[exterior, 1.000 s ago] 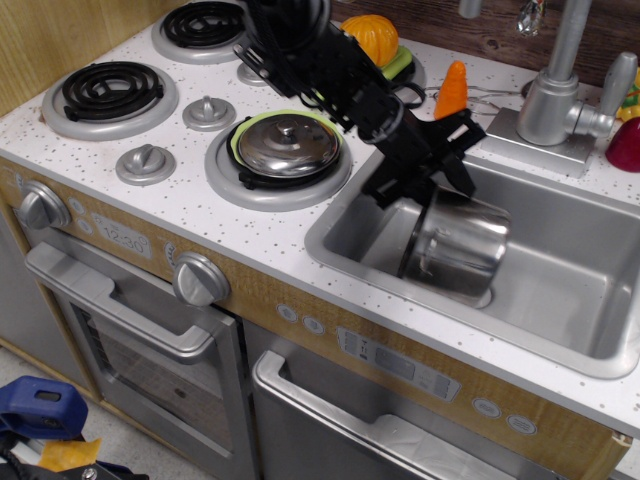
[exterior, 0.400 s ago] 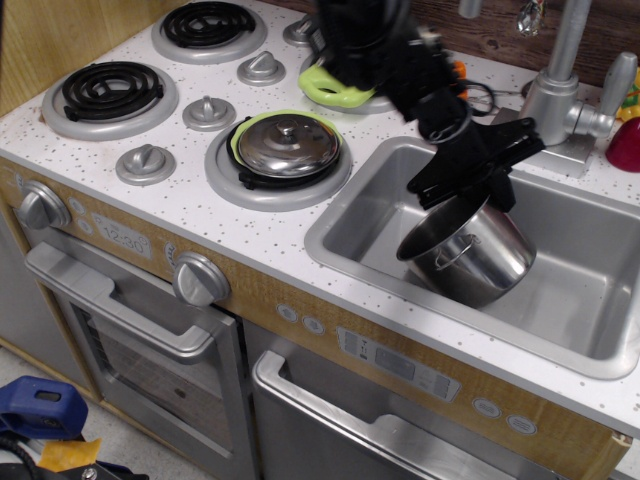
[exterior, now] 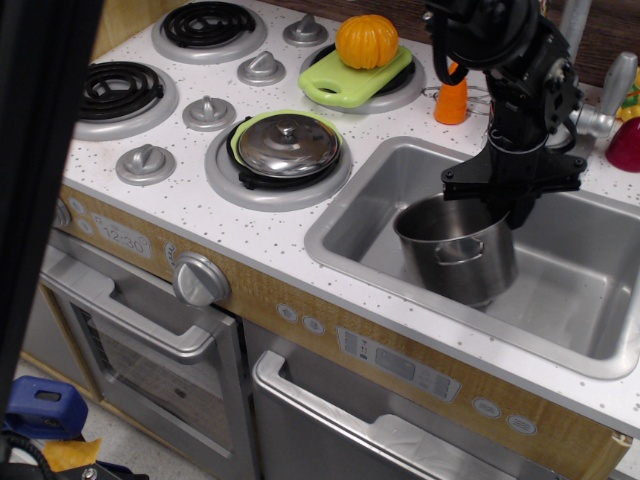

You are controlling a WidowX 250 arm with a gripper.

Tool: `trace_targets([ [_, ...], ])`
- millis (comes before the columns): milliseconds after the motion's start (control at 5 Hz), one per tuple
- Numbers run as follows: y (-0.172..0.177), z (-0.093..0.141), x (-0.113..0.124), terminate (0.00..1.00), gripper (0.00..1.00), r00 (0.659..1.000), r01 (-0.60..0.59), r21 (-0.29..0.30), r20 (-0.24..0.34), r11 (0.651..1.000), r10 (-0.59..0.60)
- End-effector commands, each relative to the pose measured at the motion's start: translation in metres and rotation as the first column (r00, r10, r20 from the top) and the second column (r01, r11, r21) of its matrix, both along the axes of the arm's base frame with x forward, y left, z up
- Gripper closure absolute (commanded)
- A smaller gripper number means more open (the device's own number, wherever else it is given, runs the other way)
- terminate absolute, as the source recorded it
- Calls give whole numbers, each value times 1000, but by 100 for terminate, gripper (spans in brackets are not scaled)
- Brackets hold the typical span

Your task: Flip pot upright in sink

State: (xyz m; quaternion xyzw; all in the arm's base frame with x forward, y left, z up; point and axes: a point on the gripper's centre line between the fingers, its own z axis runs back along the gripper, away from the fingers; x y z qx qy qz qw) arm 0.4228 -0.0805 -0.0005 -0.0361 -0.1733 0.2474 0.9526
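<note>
The shiny steel pot stands upright in the grey sink, open mouth up, one loop handle facing the front. It sits in the left-middle part of the basin. My black gripper hangs at a tilt over the pot's far rim and is shut on that rim. The arm reaches in from the top of the view.
A domed steel lid lies on the front burner left of the sink. An orange pumpkin sits on a green board. A toy carrot, the faucet and a red object stand behind the sink. A dark out-of-focus band covers the left edge.
The pot turned from lying tilted with its mouth sideways to standing upright. My gripper swung right and rotated to point more steeply down. A dark band now covers the left edge.
</note>
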Motion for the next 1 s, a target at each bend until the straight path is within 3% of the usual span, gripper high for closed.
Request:
trace_targets([
  [0,-5,23,12,0,0,998,13,18,58,1000,-14],
  [600,-5,23,12,0,0,998,13,18,58,1000,-14],
  [800,-5,23,12,100,0,998,13,18,58,1000,-14],
])
